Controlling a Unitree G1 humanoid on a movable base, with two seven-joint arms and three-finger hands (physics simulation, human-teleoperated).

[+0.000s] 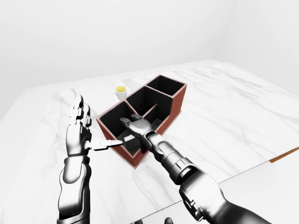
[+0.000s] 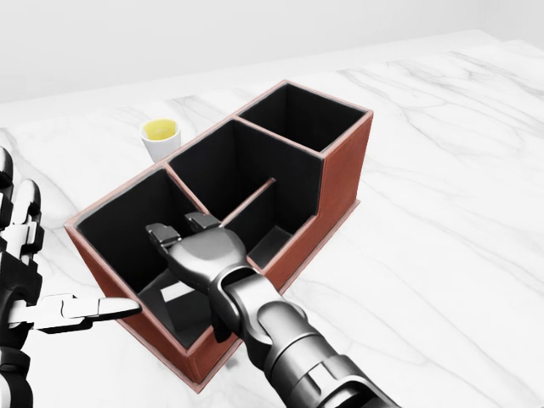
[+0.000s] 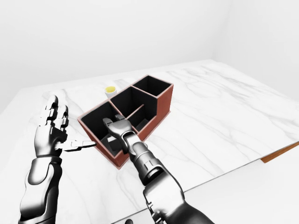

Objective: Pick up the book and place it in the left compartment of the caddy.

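The red-brown caddy (image 2: 344, 183) with black insides lies slantwise on the marble table. A dark grey book (image 2: 180, 313) lies low in its left compartment, partly hidden by my right hand. My right hand (image 2: 181, 234) hovers over that compartment, open, with its fingers spread and off the book. In the head view my left hand (image 2: 38, 280) stands open to the left of the caddy. Its palm faces the caddy, and its thumb (image 2: 102, 309) points at the caddy's near wall.
A small white cup (image 2: 160, 136) with yellow contents stands just beyond the caddy's upper left side. The caddy's middle and right compartments (image 2: 302, 115) look dark inside. The table's near edge (image 1: 261, 165) and a wooden strip (image 1: 285, 154) show at the lower right in the left-eye view.
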